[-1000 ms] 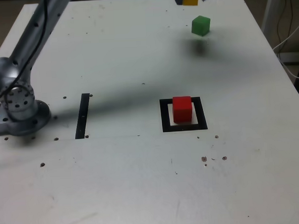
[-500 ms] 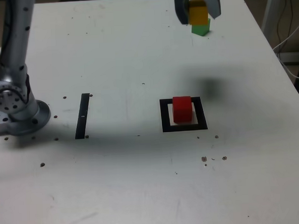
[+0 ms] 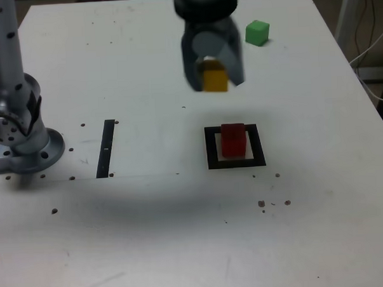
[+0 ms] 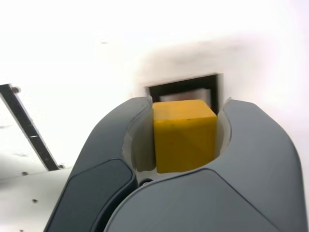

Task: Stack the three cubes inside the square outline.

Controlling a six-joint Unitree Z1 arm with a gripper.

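"How do the surface and the room look?"

"The white surface (image 3: 151, 247) is speckled with small dark marks. Past its edge in the exterior view's right, the room is dim, with thin cables (image 3: 365, 53) hanging there."

"And the end effector (image 3: 216, 84)?"

"It is clamped on the yellow cube (image 4: 186, 137), one finger against each side, and it holds the cube up above the surface. The exterior view blurs the fingers, but the wrist view shows the grip clearly."

"Where are the other cubes?"

"The red cube (image 3: 233, 140) sits inside the black square outline (image 3: 212, 149), on its white centre. The green cube (image 3: 257, 32) rests on the surface near the far edge, toward the exterior view's right, well apart from the outline."

"What else is around?"

"A straight black strip (image 3: 106, 149) lies between the arm's round base (image 3: 30, 150) and the outline. In the exterior view, nothing lies on the surface between strip and outline but small specks. In the wrist view, the yellow cube and the fingers cover part of the outline; the reddish patch within it is probably the red cube."
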